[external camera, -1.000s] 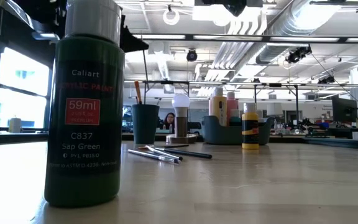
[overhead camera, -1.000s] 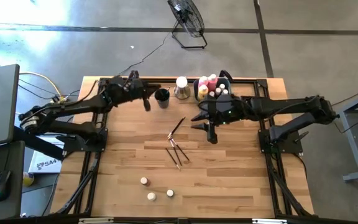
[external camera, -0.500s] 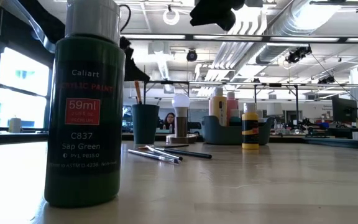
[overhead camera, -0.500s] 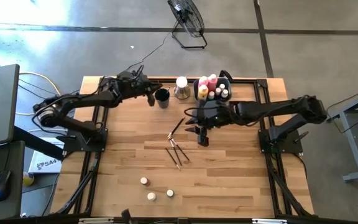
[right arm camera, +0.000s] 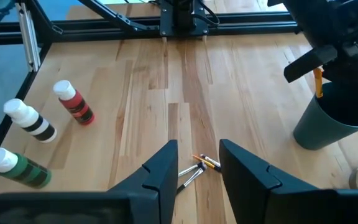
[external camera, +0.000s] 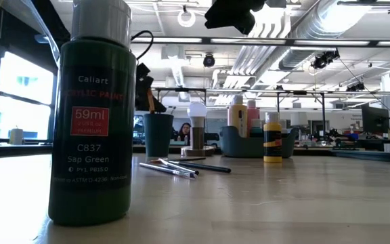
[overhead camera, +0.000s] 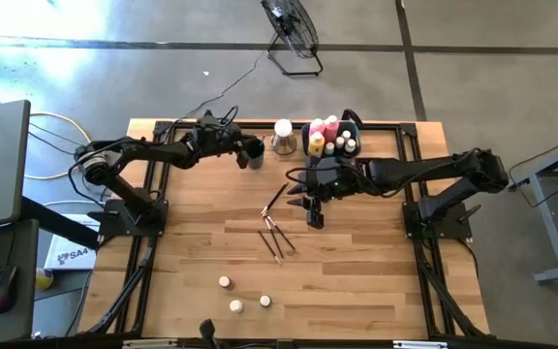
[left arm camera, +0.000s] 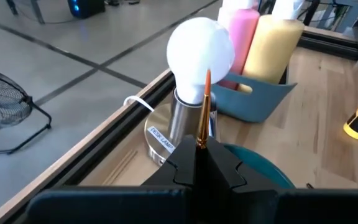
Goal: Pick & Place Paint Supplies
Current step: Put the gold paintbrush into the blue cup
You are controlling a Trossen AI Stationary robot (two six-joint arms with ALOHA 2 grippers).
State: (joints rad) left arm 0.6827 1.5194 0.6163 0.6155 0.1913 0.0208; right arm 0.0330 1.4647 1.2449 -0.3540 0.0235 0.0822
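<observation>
1. The wooden table (overhead camera: 356, 291) is the biggest thing, and both dark arms reach over its far half
2. The left gripper (left arm camera: 197, 163) is at the far side, right over the dark cup (overhead camera: 252, 151). Its two fingers are pinched tight on a thin brush (left arm camera: 202, 109) with orange bristles, and the brush points at the cup
3. The right gripper (right arm camera: 197, 167) hangs above the middle of the table. Its fingers stand a little way apart with nothing between them, and loose brushes (right arm camera: 199, 168) lie on the wood just below
4. The grey-blue bin (overhead camera: 329, 136) sits at the far edge, right of the middle. Pink and yellow bottles (overhead camera: 325, 134) stand up inside it
5. A small desk lamp (overhead camera: 283, 137) with a round white bulb stands between the cup and the bin
6. One yellow bottle (external camera: 271, 137) stands on the table just near the bin
7. More thin brushes (overhead camera: 276, 236) lie flat in the middle of the table, close together
8. Three small bottles (overhead camera: 241, 295) stand near the front edge: a green one (right arm camera: 14, 167), a red one (right arm camera: 74, 103) and one with dark stripes (right arm camera: 30, 121). They are well apart from the bin
</observation>
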